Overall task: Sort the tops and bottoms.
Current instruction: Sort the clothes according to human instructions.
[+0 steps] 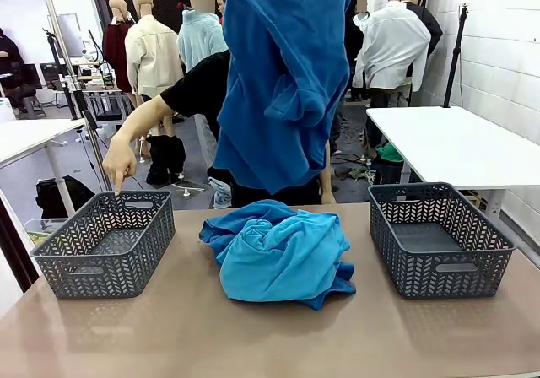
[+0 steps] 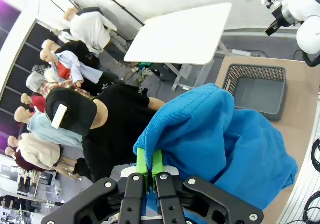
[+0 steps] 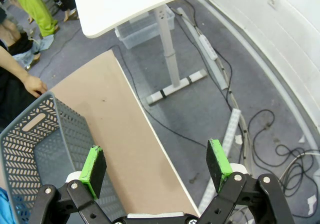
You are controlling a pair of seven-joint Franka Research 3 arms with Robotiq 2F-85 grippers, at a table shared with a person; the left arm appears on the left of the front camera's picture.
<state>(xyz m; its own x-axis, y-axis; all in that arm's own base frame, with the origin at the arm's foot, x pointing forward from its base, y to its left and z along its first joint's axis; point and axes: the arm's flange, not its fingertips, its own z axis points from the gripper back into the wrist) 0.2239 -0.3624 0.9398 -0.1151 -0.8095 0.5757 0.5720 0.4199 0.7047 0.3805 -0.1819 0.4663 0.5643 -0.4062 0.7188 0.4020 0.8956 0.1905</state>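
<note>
Sorting looks barely begun: we hold one blue top [image 1: 283, 74] high, left claw [image 2: 149, 160] clamped on it, right claw [image 3: 157, 166] spread apart. The left basket [image 1: 105, 272] (a person's hand [image 1: 119, 160] points there) and right basket [image 1: 439, 274] sit empty; the pile of tops [image 1: 278, 256] waits on the table [image 1: 169, 336].

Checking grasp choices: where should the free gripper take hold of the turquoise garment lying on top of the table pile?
Pinch a raised fold of the turquoise garment, coming straight down with the open right gripper. It lies uppermost, crumpled into ridges, so the fingers can probably close across one without catching the darker garment beneath.
</note>
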